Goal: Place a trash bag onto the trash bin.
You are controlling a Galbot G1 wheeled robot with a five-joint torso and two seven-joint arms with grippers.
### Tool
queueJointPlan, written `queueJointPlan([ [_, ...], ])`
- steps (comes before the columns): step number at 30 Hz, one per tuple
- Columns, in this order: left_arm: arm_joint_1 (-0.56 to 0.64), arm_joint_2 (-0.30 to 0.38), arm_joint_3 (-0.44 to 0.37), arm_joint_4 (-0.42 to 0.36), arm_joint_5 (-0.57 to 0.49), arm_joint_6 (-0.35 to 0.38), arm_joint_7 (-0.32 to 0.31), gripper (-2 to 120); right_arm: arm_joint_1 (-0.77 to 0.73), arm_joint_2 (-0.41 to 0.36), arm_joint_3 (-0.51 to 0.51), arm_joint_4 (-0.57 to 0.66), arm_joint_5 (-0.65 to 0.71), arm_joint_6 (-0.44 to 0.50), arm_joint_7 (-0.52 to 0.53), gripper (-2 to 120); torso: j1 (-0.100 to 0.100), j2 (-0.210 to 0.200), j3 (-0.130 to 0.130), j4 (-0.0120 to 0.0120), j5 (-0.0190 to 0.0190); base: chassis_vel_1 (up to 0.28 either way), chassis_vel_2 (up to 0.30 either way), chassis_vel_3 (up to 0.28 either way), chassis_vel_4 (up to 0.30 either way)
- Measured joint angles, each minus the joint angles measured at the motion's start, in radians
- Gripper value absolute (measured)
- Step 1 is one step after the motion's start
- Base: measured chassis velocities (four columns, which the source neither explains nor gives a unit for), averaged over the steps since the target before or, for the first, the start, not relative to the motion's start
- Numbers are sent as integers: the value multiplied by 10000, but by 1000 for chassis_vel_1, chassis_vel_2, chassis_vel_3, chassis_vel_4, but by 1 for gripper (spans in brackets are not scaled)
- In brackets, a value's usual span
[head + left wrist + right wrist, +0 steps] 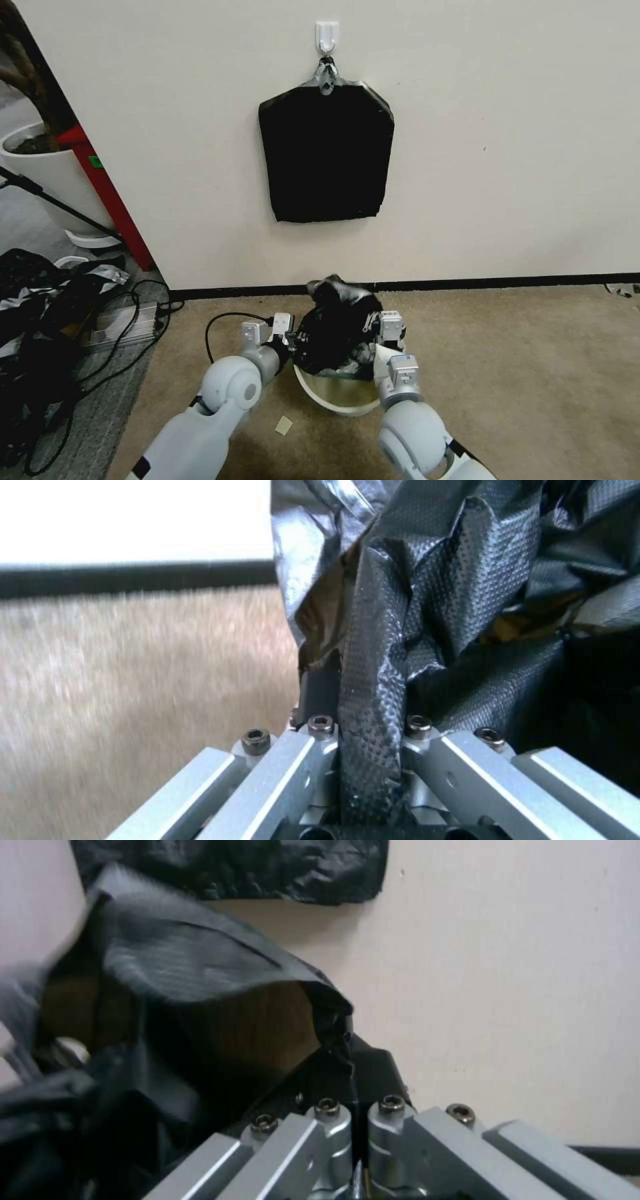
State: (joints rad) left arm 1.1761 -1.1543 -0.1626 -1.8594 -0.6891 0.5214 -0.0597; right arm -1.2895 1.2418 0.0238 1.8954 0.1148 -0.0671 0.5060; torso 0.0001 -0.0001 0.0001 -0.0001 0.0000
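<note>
Plastic film, black and glossy, makes up the trash bag [340, 327], which is bunched in a crumpled mass over the mouth of the trash bin [337, 395]; the bin stands on the tan carpet [520, 373] close to the wall, and its cream rim and inner wall show at 6 o'clock below the bag. Left pincer [288, 339] sits at 9 o'clock of the bag, touching its edge; in the left wrist view the left pincer [363, 720] has its jaws closed together on a twisted strip of the bag [460, 605] running between them. Right pincer [389, 333] sits at 3 o'clock of the bag, and in the right wrist view the right pincer [352, 1075] is likewise clamped on a thin fold of the film [187, 955], with the bag billowing open beside it. Both arms reach forward from the lower edge of the head view, one either side of the bin. On the wall at 12 o'clock above the bin a flat black pack [325, 153] hangs from a white hook [327, 35]. Well off at 9 o'clock lie a jumble of black fabric and cables [47, 313] and a white plant pot [50, 177].
</note>
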Motion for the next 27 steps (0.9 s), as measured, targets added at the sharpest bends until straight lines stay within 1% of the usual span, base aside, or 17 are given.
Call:
queueJointPlan([
  [1, 33, 64, -63, -64, 176, -203, 308, 3, 0, -83, 27, 70, 337, -101, 4, 0, 0, 0, 0, 1, 0, 0, 0, 0, 0],
  [4, 123, 170, -305, -148, 691, -635, 1082, 3, 10, -386, 156, 223, 1993, -694, 270, 0, 0, 0, -1, 0, 1, 0, 0, 0, 0],
  [5, 123, 170, -305, -148, 691, -635, 1082, 3, 10, -386, 156, 223, 1993, -694, 270, 0, 0, 0, -1, 0, 1, 0, 0, 0, 0],
  [8, 177, 167, -530, -198, 884, -1064, 1543, 4, -7, -693, 424, 313, 3543, -1248, 553, 0, 0, 1, -1, 2, -1, 0, 0, 0, 0],
  [10, 180, 156, -580, -197, 894, -1147, 1581, 4, -51, -760, 457, 349, 3775, -1353, 602, 0, 0, 0, -1, 0, 1, 0, 0, 0, 0],
  [12, 150, 87, -843, -151, 895, -1620, 1794, 4, -357, -1105, 501, 671, 4747, -1951, 842, 0, 0, 0, -2, 1, 2, 0, 0, 0, 0],
  [13, 150, 87, -843, -151, 895, -1620, 1794, 4, -357, -1105, 501, 671, 4747, -1951, 842, 0, 0, 0, -2, 1, 2, 0, 0, 0, 0],
  [14, 137, 65, -884, -125, 874, -1704, 1841, 4, -458, -1199, 462, 797, 5021, -2149, 893, 0, 0, 0, -2, -1, 0, 0, 0, 0, 0],
  [16, 93, -11, -1010, -91, 732, -1849, 1923, 4, -734, -1371, 261, 1036, 5706, -2782, 953, 0, 0, 0, -1, 0, 1, 0, 0, 0, 0],
  [20, 41, -130, -1139, -76, 546, -1947, 1897, 4, -903, -1350, -17, 1023, 6162, -3149, 906, 0, 0, 0, -1, 0, 0, 0, 0, 0, 0],
  [22, 32, -161, -1156, -63, 517, -1976, 1818, 4, -941, -1301, -111, 1015, 6251, -3158, 829, 0, 0, 0, -1, 0, 1, 0, 0, 0, 0],
  [23, 11, -211, -1171, -33, 449, -2003, 1636, 4, -1001, -1210, -259, 1035, 6373, -3119, 686, 0, -1, 0, -2, 1, 0, 0, 0, 0, 0],
  [24, 11, -211, -1171, -33, 449, -2003, 1636, 4, -1001, -1210, -259, 1035, 6373, -3119, 686, 0, -1, 0, -2, 1, 0, 0, 0, 0, 0],
  [27, -47, -298, -1210, 126, 354, -2010, 1335, 3, -1158, -950, -632, 1219, 6407, -2926, 501, 0, 0, 1, -2, 1, 0, 0, 0, 0, 0],
])
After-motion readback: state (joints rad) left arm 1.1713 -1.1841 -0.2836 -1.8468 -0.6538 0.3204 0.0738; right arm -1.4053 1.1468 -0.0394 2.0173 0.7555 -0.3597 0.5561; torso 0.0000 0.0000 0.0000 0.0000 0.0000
